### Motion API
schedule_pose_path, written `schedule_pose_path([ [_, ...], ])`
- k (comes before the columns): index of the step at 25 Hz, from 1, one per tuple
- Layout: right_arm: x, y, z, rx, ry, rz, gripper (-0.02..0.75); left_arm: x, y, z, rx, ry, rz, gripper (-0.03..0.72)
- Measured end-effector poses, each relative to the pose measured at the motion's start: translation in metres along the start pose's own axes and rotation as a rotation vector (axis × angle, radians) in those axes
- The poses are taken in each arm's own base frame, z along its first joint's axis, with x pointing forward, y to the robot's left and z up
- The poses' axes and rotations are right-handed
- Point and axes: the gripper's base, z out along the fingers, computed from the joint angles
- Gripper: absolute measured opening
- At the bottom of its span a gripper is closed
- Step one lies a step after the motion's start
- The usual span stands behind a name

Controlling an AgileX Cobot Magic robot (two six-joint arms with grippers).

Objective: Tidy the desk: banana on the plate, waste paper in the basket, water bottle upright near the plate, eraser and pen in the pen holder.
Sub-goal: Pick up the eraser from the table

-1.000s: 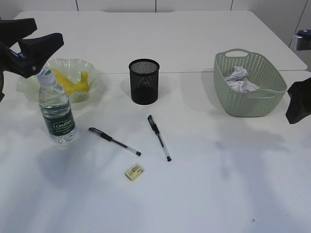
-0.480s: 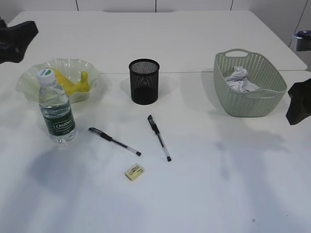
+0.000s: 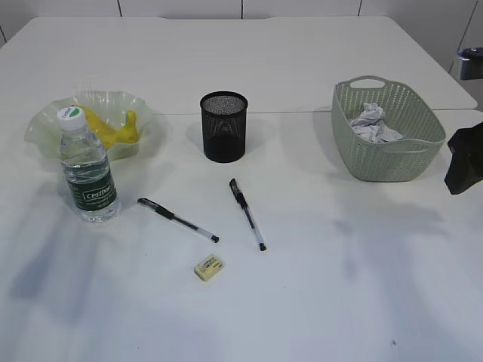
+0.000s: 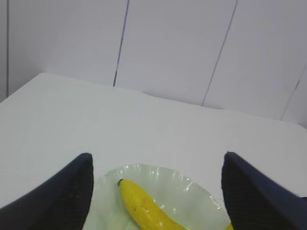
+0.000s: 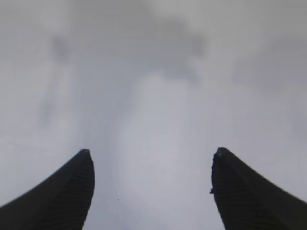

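Note:
The banana (image 3: 113, 130) lies on the clear plate (image 3: 45, 124) at the left; both also show in the left wrist view, the banana (image 4: 144, 206) and the plate (image 4: 192, 187). The water bottle (image 3: 87, 170) stands upright in front of the plate. Crumpled paper (image 3: 373, 123) lies in the green basket (image 3: 386, 162). Two pens (image 3: 178, 219) (image 3: 247, 213) and a yellow eraser (image 3: 208, 267) lie on the table in front of the black mesh pen holder (image 3: 224, 127). My left gripper (image 4: 156, 165) is open and empty, out of the exterior view. My right gripper (image 5: 152, 158) is open over bare table; it shows at the exterior view's right edge (image 3: 464, 160).
The table is white with a seam running across behind the pen holder. White wall panels stand behind the table in the left wrist view. A dark object (image 3: 469, 62) sits at the far right edge.
My left gripper has drawn back to the left, away from the bottle, and left the exterior view. The bottle stays upright. The right arm has not moved.

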Motion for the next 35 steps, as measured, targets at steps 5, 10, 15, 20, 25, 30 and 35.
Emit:
schedule_pose_path([
  [5,0.0,0.0,0.0,0.0,0.0,0.0,0.568,-0.006,0.001,-0.008,-0.074,0.107,0.042,0.588],
  [10,0.0,0.0,0.0,0.0,0.002,-0.001,0.568,-0.013,-0.001,-0.023,-0.142,0.232,0.066,0.587],
  [15,0.0,0.0,0.0,-0.002,0.002,0.0,0.568,-0.026,-0.006,-0.041,-0.186,0.327,0.117,0.581],
  [20,0.0,0.001,0.0,-0.014,0.002,0.0,0.568,-0.028,-0.016,-0.06,-0.241,0.495,0.136,0.58],
  [25,0.002,0.004,0.0,-0.04,0.024,-0.008,0.568,-0.041,-0.031,-0.072,-0.29,0.66,0.156,0.579],
  [30,0.004,0.008,0.0,-0.087,0.042,0.013,0.568,-0.056,-0.041,-0.079,-0.347,0.822,0.141,0.579],
  [35,0.002,0.021,-0.005,-0.12,0.051,-0.017,0.535,-0.055,-0.048,-0.091,-0.304,1.031,0.154,0.578],
])
